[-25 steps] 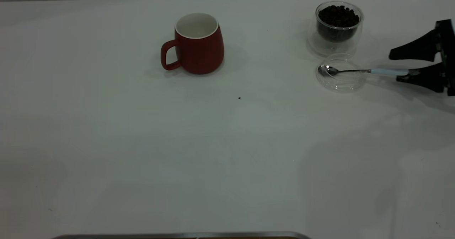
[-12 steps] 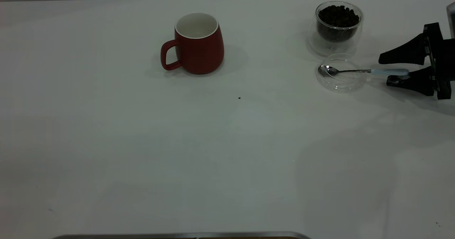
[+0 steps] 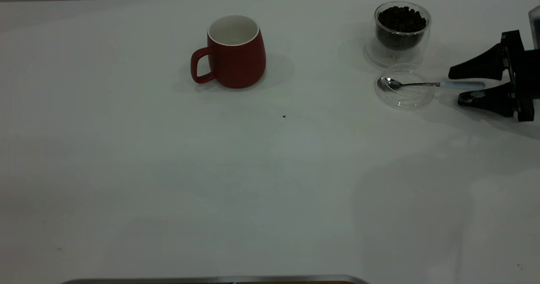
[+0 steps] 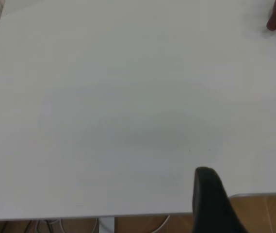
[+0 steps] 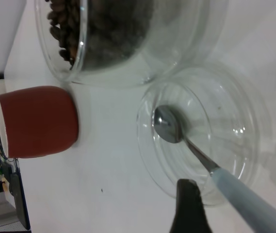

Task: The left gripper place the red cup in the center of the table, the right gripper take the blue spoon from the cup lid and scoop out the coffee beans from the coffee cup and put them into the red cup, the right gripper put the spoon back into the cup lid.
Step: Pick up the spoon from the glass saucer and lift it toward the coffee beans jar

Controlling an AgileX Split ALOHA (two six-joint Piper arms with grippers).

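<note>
Blue spoon (image 3: 430,84) handle end between open right hand (image 3: 460,85) fingers.

The blue spoon (image 5: 244,199) handle and coffee cup (image 5: 128,39) run off-frame.

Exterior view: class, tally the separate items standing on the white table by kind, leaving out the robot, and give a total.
Cups: 2, dark red ceramic mug and clear glass cup of beans
Clear round lid: 1
Blue-handled metal spoon: 1
Total: 4
</note>
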